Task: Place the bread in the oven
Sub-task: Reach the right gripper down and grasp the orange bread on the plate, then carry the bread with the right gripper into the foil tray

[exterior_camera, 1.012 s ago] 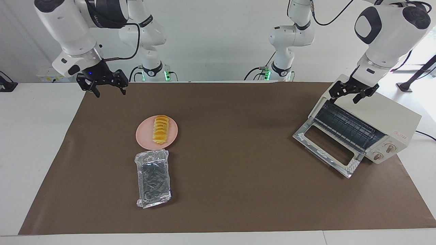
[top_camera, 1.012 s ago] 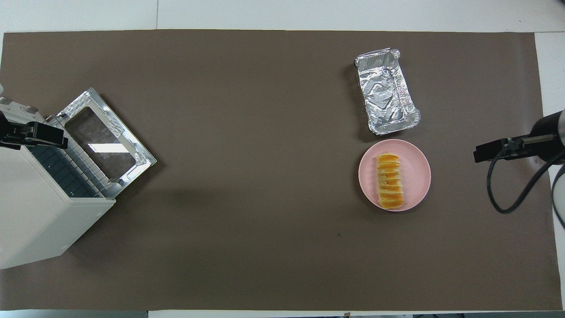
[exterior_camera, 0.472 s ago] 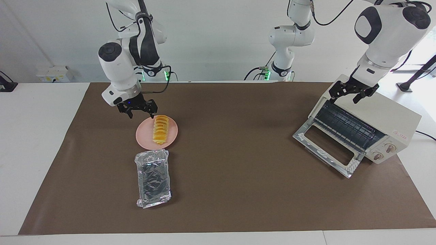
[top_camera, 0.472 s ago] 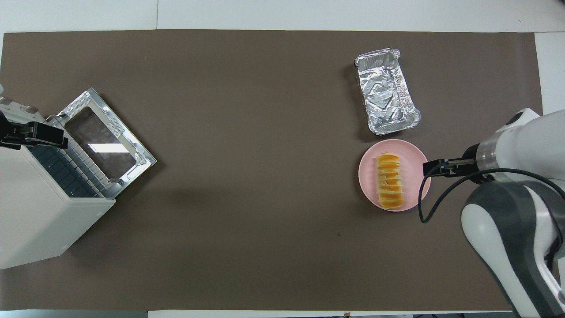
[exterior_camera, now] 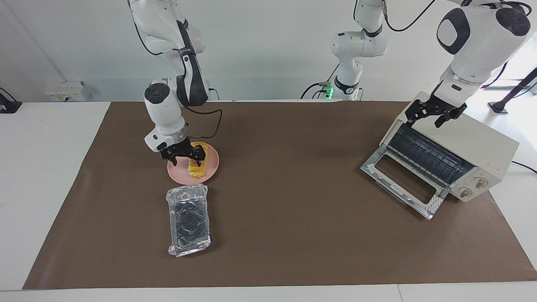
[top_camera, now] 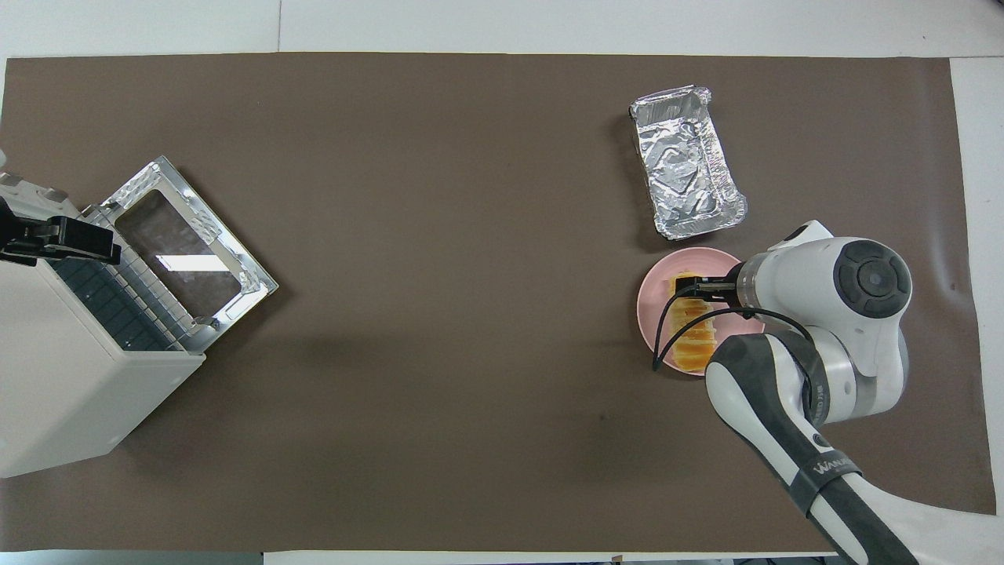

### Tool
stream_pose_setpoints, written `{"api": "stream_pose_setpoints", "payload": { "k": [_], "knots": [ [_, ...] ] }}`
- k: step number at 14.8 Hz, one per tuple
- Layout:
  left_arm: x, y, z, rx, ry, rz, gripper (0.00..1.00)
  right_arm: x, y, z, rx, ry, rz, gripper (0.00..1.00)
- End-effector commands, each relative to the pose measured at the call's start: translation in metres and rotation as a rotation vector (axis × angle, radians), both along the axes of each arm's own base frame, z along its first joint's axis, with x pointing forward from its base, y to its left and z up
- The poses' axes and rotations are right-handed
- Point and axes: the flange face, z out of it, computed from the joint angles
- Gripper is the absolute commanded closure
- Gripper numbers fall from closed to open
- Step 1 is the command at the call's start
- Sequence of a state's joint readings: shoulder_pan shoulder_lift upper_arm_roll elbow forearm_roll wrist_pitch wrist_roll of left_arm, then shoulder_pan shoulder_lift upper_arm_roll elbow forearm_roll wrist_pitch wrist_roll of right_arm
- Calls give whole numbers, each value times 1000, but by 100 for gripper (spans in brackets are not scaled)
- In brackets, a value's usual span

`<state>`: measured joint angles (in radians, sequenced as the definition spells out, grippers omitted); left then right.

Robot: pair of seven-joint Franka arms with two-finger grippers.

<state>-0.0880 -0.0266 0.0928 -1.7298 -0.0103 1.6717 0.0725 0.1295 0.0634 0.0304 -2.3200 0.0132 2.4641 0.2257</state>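
The bread (exterior_camera: pixel 196 170) (top_camera: pixel 694 345), a ridged yellow-orange row of slices, lies on a round pink plate (exterior_camera: pixel 212 161) (top_camera: pixel 651 308) toward the right arm's end of the table. My right gripper (exterior_camera: pixel 185 161) (top_camera: pixel 689 284) is open and low over the bread's end farther from the robots; whether it touches the loaf I cannot tell. The cream-white oven (exterior_camera: pixel 474 144) (top_camera: pixel 55 392) stands at the left arm's end, its glass door (exterior_camera: pixel 400 182) (top_camera: pixel 188 251) dropped open and the dark rack showing. My left gripper (exterior_camera: pixel 424 119) (top_camera: pixel 94 245) waits open above the oven's top front edge.
A crinkled silver foil tray (exterior_camera: pixel 188 220) (top_camera: pixel 688 161) lies just beside the plate, farther from the robots. A brown mat (exterior_camera: pixel 293 209) covers the table between the plate and the oven.
The right arm swung in from the table's edge and came down over the plate, its gripper now low on the bread. The left arm, oven, plate and foil tray have not moved.
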Motion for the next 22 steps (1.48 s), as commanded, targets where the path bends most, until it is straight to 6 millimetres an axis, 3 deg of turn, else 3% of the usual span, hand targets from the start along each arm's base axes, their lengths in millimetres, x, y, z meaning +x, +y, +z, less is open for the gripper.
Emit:
{"api": "stream_pose_setpoints", "payload": {
  "k": [1, 12, 14, 15, 17, 19, 20, 22],
  "knots": [
    [-7, 0, 3, -9, -7, -4, 0, -3, 11, -9, 0, -5, -1, 0],
    [-7, 0, 3, -9, -7, -4, 0, -9, 24, -18, -6, 17, 58, 1],
    [-7, 0, 3, -9, -7, -4, 0, -7, 21, -18, -7, 15, 71, 8],
    [-7, 0, 3, -9, -7, -4, 0, -8, 20, -18, -7, 16, 75, 15],
    [-7, 0, 3, -9, -7, -4, 0, -8, 20, -18, -7, 16, 76, 42],
    [-7, 0, 3, -9, -7, -4, 0, -8, 20, -18, -7, 16, 76, 85],
    [-7, 0, 3, -9, -7, -4, 0, -7, 20, -17, -7, 16, 75, 100],
    [-7, 0, 3, -9, -7, -4, 0, -5, 19, -15, -7, 18, 73, 100]
  ]
}}
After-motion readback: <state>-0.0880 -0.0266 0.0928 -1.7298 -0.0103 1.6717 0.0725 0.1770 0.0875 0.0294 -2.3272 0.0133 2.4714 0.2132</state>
